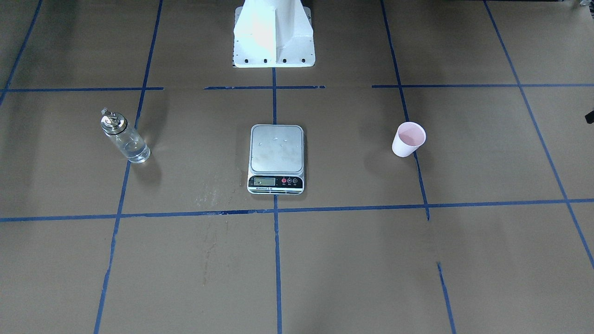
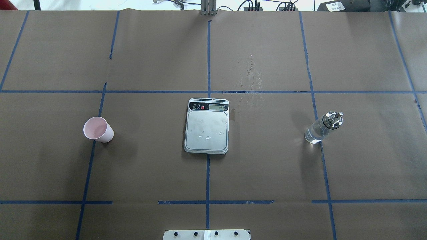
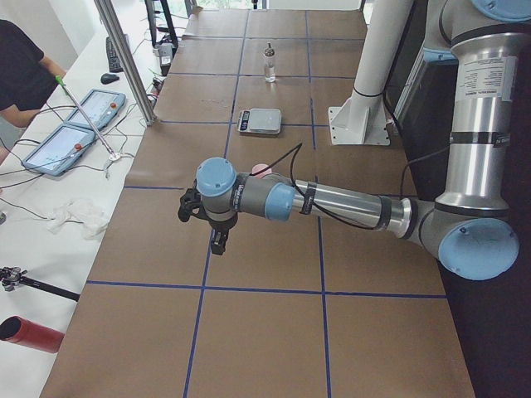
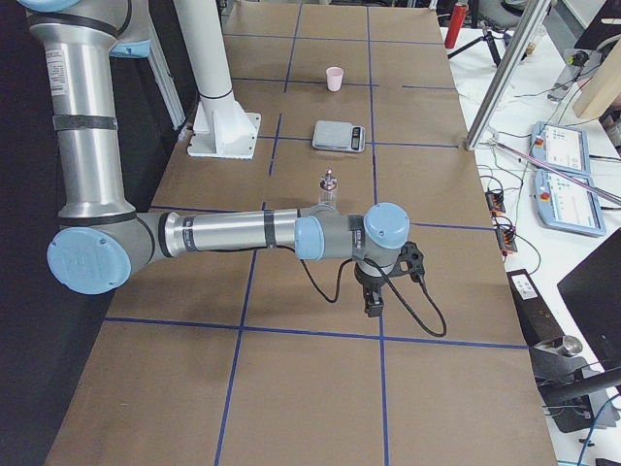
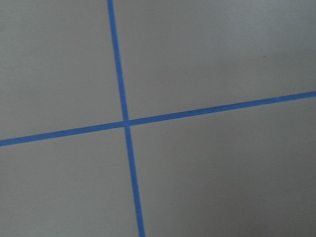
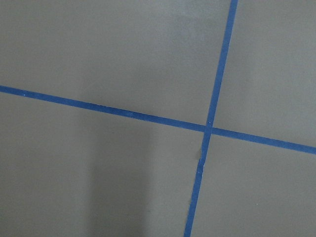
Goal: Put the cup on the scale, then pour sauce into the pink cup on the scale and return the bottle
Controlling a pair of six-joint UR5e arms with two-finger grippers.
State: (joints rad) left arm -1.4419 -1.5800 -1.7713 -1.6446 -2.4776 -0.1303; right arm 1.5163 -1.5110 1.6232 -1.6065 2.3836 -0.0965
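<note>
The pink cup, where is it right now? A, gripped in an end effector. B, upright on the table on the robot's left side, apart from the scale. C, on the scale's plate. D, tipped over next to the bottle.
B: in the overhead view the cup stands upright on the table, well left of the scale, touching nothing else.

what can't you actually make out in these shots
Scale display: the digits are too small in the front-facing and overhead views.
Left gripper and right gripper: seen only in the side views, so open or shut cannot be told. The wrist views show only table paper.
Cup: in the exterior left view, mostly hidden behind the left arm.
Bottle: in the exterior right view, its base is hidden behind the right arm.
</note>
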